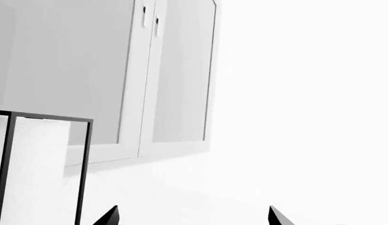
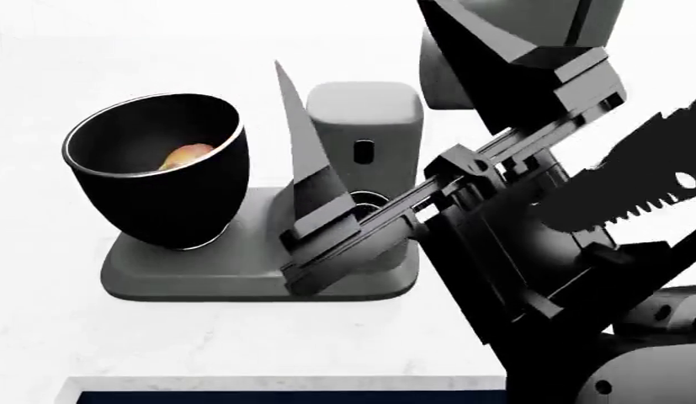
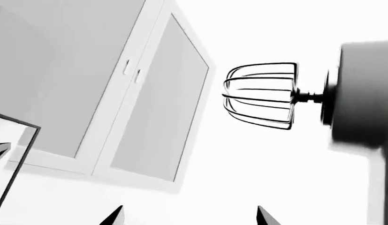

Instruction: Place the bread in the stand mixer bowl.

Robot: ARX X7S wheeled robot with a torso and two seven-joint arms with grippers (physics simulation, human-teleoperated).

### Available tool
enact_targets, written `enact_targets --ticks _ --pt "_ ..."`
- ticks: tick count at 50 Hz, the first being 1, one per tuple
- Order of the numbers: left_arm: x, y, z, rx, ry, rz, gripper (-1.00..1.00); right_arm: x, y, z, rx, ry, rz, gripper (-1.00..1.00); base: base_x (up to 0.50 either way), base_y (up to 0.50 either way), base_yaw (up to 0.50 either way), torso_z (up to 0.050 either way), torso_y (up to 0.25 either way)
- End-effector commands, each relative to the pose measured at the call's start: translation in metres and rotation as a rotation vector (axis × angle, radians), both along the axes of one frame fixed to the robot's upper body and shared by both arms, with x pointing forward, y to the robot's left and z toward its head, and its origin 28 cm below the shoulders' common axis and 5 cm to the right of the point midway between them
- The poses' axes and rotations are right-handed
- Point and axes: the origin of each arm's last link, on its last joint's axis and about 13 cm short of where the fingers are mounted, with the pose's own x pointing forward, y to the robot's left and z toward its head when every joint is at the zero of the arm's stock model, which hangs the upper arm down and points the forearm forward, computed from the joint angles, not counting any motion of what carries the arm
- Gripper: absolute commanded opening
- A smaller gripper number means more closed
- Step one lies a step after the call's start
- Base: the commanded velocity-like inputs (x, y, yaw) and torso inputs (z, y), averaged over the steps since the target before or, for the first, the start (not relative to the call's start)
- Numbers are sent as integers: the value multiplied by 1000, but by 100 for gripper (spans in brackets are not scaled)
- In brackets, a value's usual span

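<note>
Bread inside stand mixer bowl

no readable text, labels, numbers or signs anywhere

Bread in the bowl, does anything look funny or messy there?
Nothing stands out. The bread lies inside the black bowl, which sits upright on the mixer base. No crumbs or spills show around it.

A bulky, glossy black right arm of angular blocks and rails is seen in the head view. A saw-toothed black rack edge is shown, and round fasteners are set near its base.
</note>
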Motion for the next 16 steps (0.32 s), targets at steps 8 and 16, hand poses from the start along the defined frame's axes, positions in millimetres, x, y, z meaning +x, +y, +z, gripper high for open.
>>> enact_targets --ticks 8,16 --pt "1 -7 -15 7 66 -35 100 -46 -52 17 62 -163 -361 100 0 0 0 -8 0" --pt "2 -9 -19 -1 57 -47 100 -47 -71 34 83 -226 -468 100 0 0 0 -8 0"
